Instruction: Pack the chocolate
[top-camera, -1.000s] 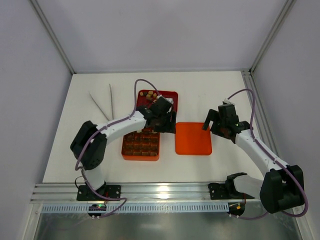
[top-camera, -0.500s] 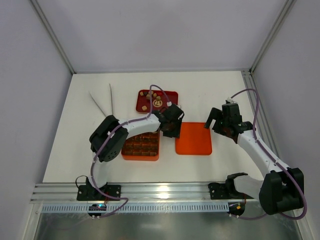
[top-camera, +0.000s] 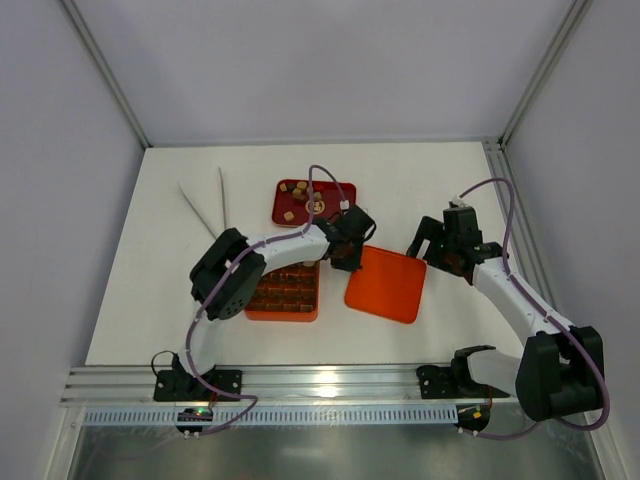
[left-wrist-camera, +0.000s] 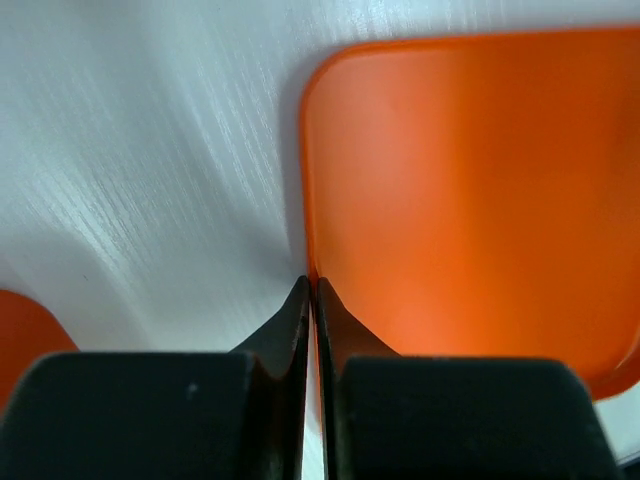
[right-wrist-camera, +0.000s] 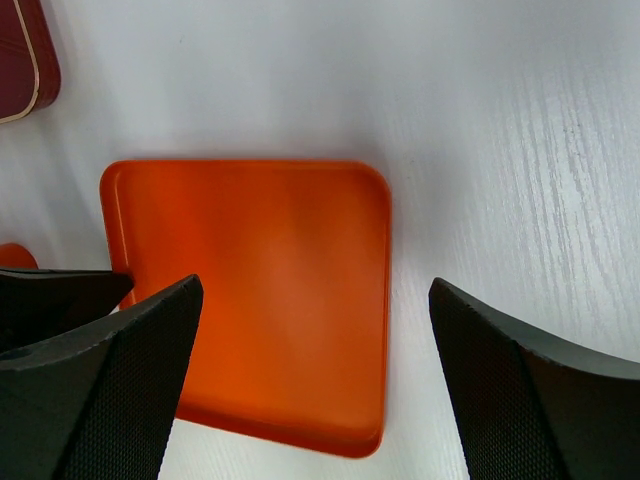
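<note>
Top external: left end effector (top-camera: 351, 262) covers lid (top-camera: 388, 287) corner.

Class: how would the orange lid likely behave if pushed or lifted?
Likely slides and pivots readily: the lid lies flat on the smooth table. Probably stiff and light, a thin sheet with a shallow rim. Its glossy surface may slip from an edge pinch.

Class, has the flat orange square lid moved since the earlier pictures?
Yes. The flat orange square lid has turned clockwise and now sits askew to the orange grid box beside it.
</note>
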